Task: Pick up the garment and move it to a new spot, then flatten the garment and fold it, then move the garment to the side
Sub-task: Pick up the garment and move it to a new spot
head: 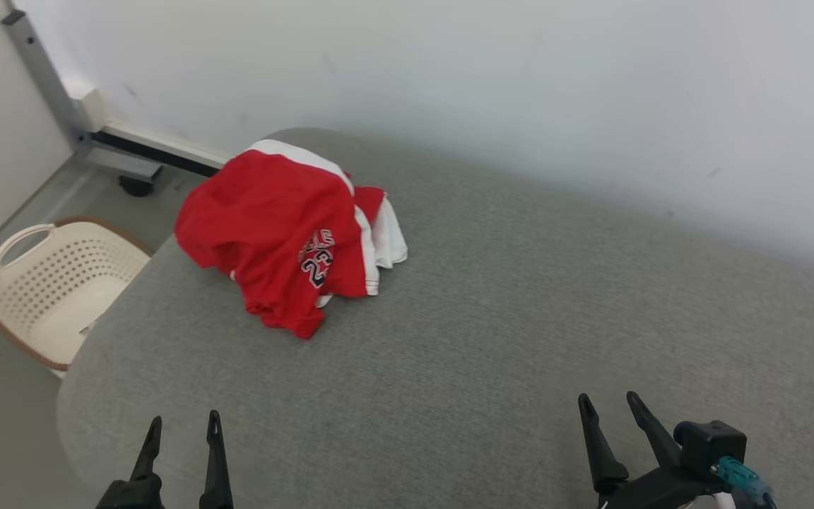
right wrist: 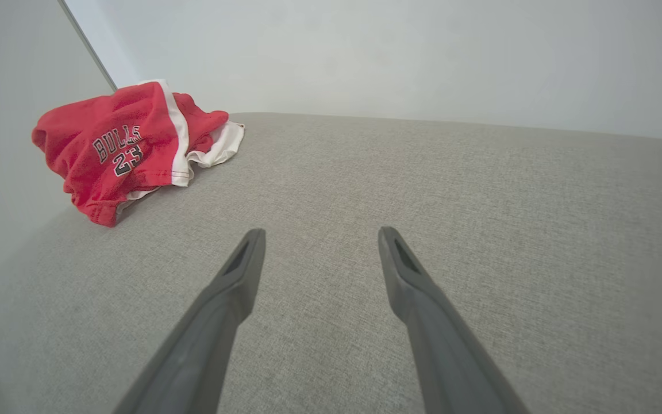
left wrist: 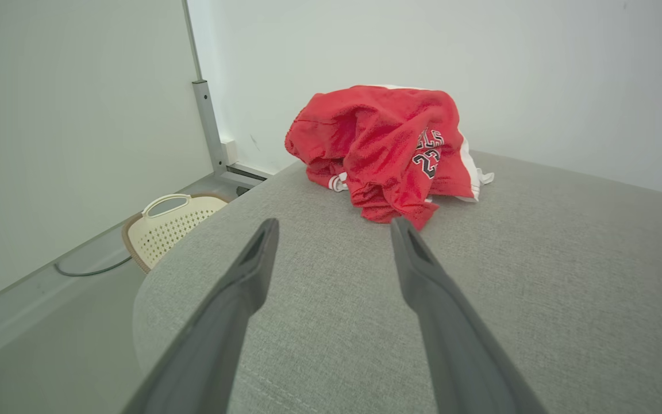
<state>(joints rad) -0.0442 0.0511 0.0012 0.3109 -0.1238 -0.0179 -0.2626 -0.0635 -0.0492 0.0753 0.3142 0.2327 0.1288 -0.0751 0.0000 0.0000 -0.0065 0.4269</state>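
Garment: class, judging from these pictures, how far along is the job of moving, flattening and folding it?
Done: nothing that shows; the garment lies crumpled in a heap at the far left of the grey surface. In hand: nothing; the left gripper and right gripper are open, empty, well short of it. Left: pick up, move, flatten, fold, set aside.

The head camera is looking down from above at the grey table top, facing the white wall (head: 520, 71). Both wrist cameras are sitting low over the table top, looking along it; all three are sharing the red garment (head: 266, 219) at its far left.
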